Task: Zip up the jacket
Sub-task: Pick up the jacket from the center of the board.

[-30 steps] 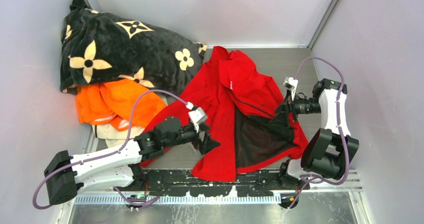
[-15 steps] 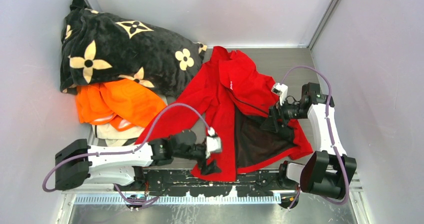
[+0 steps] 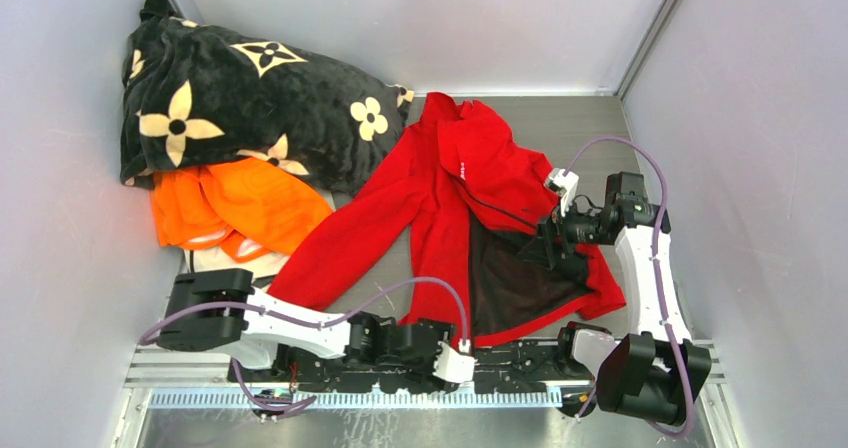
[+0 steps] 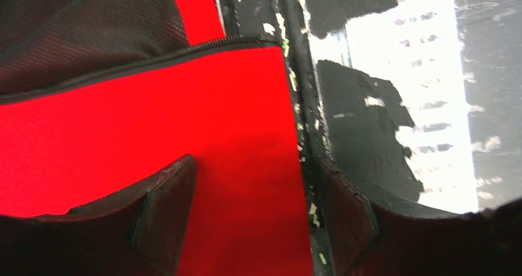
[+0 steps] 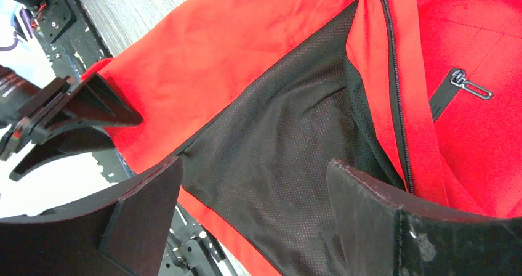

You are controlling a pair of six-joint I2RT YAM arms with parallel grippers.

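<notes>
Left jaws dropped to jacket (image 3: 440, 198) hem, spread, hidden from above; right jaws spread.

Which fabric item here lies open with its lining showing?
The red jacket, right of centre: its front is unzipped and the dark mesh lining shows. The orange garment and black flower-patterned blanket lie bunched at left.

The top camera looks down from behind; both wrist cameras look closely at the same jacket (image 3: 440, 198).
</notes>
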